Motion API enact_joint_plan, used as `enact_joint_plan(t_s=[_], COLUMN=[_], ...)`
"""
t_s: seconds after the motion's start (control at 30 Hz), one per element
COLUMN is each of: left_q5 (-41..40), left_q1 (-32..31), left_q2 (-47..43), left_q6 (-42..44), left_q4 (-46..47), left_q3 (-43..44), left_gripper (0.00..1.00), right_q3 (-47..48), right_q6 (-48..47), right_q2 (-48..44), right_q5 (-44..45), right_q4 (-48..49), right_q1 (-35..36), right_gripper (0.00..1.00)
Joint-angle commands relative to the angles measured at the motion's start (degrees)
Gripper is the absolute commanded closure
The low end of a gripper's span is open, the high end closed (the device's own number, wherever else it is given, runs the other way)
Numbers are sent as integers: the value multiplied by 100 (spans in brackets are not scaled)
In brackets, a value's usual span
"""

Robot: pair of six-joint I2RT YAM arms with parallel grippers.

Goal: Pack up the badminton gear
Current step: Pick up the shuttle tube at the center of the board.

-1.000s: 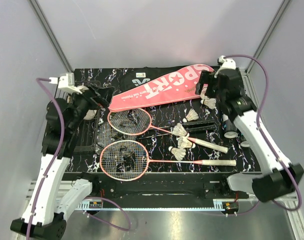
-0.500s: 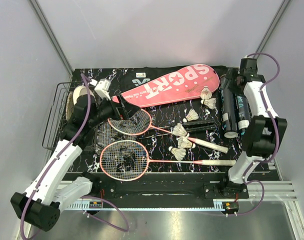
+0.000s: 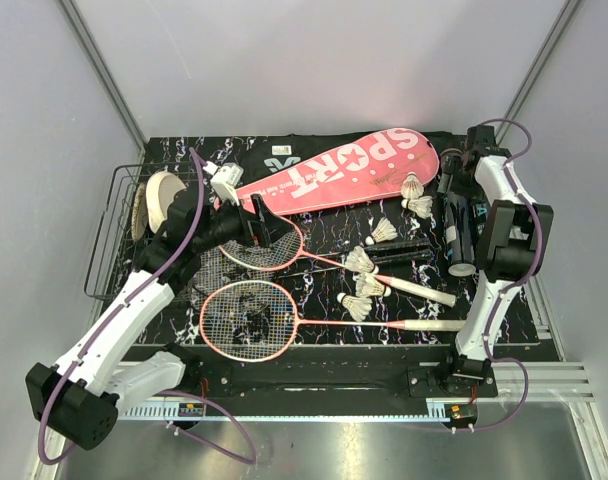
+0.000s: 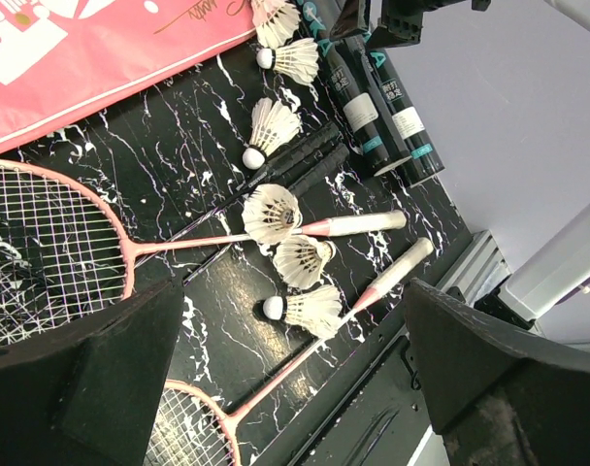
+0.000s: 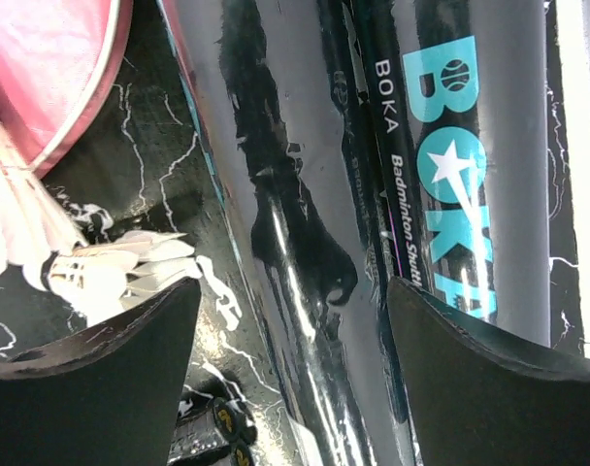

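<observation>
Table (image 3: 334, 222): black and marbled, with the gear lying loose on it.
Left gripper (image 3: 257, 222): jaws wide apart over the top racket (image 3: 259, 245), maybe to grab it.
Right gripper (image 5: 290, 301): jaws spread, one each side of the dark tube (image 5: 441, 175) at the table's right edge, maybe to pick it up.

And we tally it up: we see two pink rackets (image 3: 246, 319), we make it six white shuttlecocks (image 4: 272, 213), two dark tubes (image 4: 392, 107), one pink case (image 3: 334, 175), one black bag (image 3: 274, 155), one wire basket (image 3: 100, 243), one cream disc (image 3: 164, 195).
</observation>
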Motion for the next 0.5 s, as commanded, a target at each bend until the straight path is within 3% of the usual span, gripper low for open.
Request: enact_joint_plan(t_s=[0.0, 0.47], left_q5=[133, 18], left_q1=[-23, -76], left_q2=[51, 51], left_q6=[100, 91], left_q4=[286, 216], left_q3=[93, 172], left_gripper=[1, 1], right_q3=[302, 688], right_q6=[-338, -426], right_q2=[210, 870], right_q5=[224, 426], right_q4=[185, 327], right_q1=[-25, -8], right_gripper=[17, 23])
